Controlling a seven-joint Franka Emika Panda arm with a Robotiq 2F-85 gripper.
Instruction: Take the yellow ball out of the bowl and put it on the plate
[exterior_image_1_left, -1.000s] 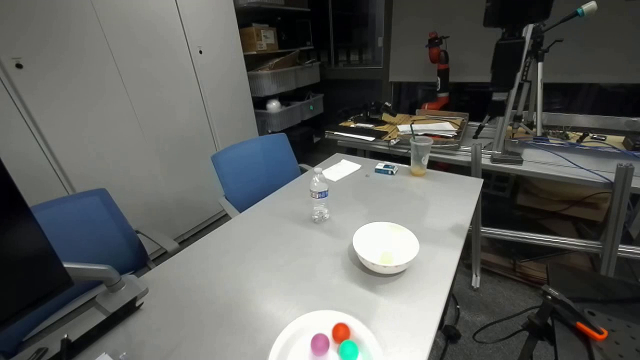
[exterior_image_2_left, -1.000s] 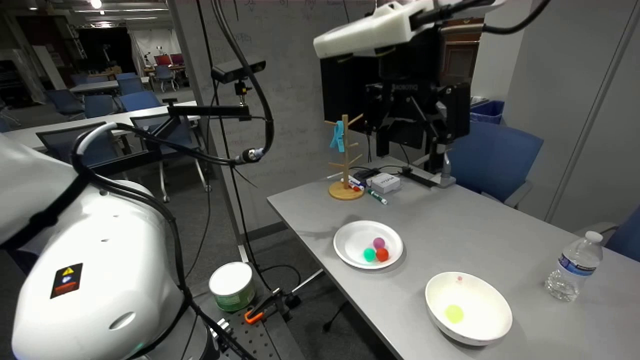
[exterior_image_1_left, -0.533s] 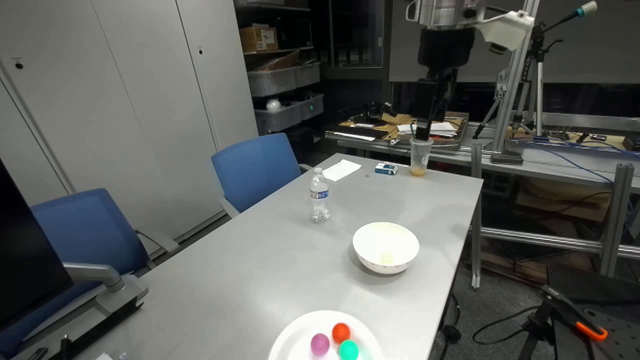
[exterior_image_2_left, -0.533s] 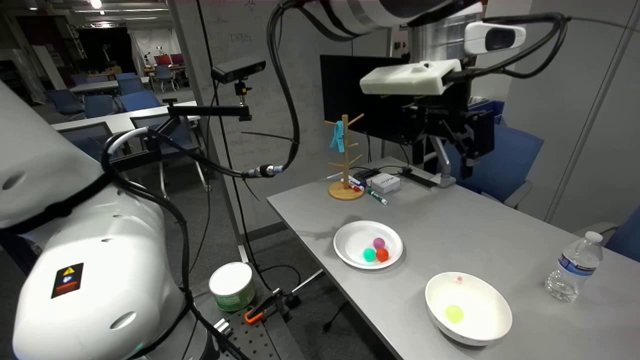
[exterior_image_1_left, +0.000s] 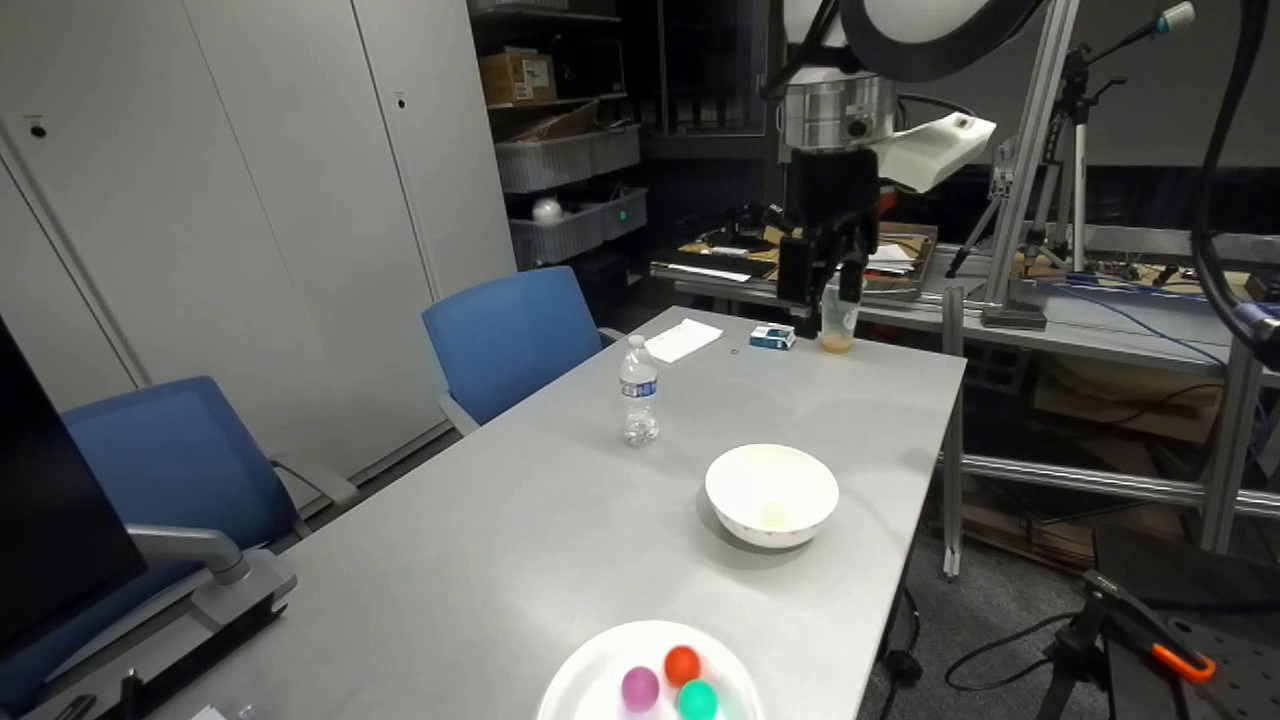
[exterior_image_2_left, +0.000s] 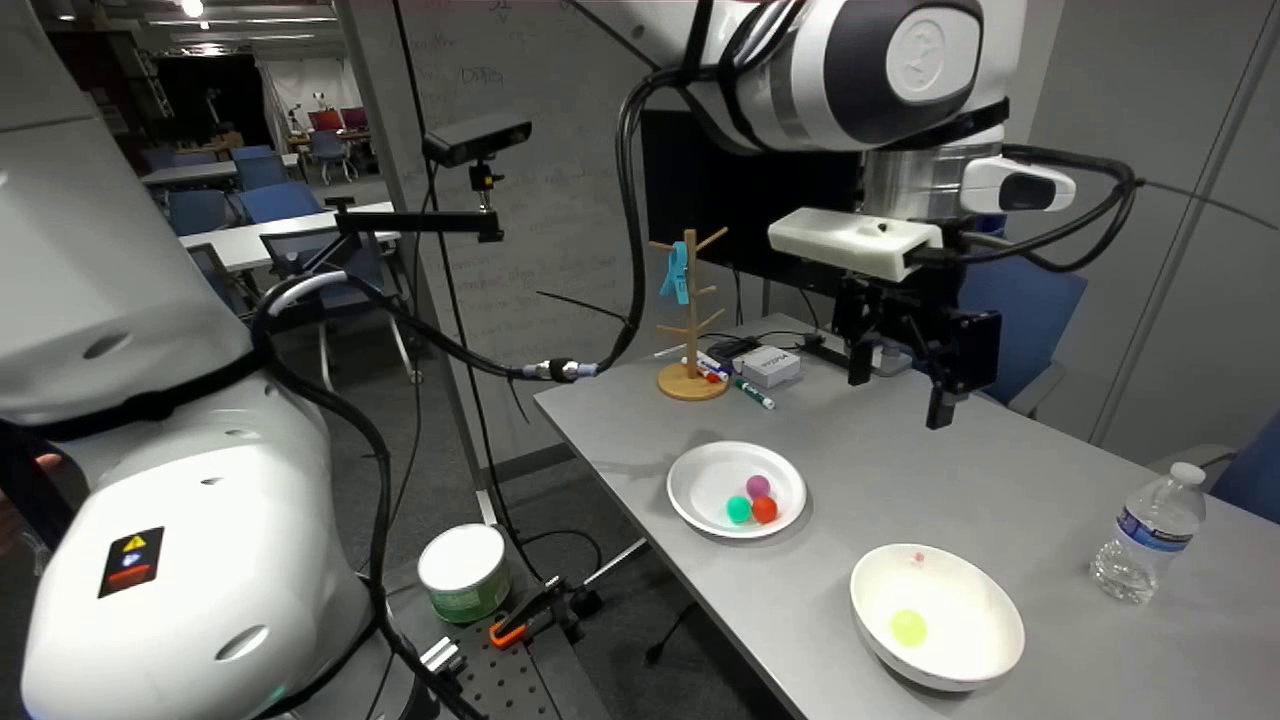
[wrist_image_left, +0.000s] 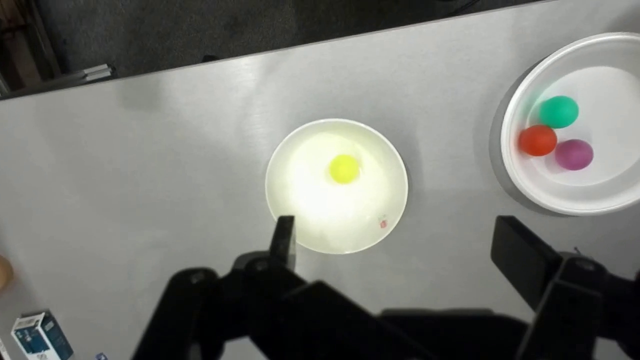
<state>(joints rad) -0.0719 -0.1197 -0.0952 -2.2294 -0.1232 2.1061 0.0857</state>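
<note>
The yellow ball (wrist_image_left: 344, 169) lies inside the white bowl (wrist_image_left: 320, 235), near its middle in the wrist view. In both exterior views the ball (exterior_image_2_left: 908, 628) shows in the bowl (exterior_image_2_left: 970, 620); it is pale and washed out (exterior_image_1_left: 775, 516) in the bowl (exterior_image_1_left: 760, 475). The flat white plate (wrist_image_left: 612, 115) holds a red, a teal and a purple ball; it shows in both exterior views (exterior_image_2_left: 708, 490) (exterior_image_1_left: 595, 680). My gripper (wrist_image_left: 395, 227) is open and empty, with fingers wide apart. It hangs well above the table (exterior_image_2_left: 900, 392) (exterior_image_1_left: 828, 305), touching nothing.
A water bottle (exterior_image_2_left: 1148, 535) stands beside the bowl. A wooden peg stand (exterior_image_2_left: 692, 330), markers and a small white box (exterior_image_2_left: 768, 366) stand beyond the plate. A plastic cup (exterior_image_1_left: 840, 318) and a blue-white pack (exterior_image_1_left: 772, 337) are at the table's far end.
The arm has swung across and come lower over the table, bringing the open gripper down toward the bowl's side. The bowl, plate and balls have not moved.
</note>
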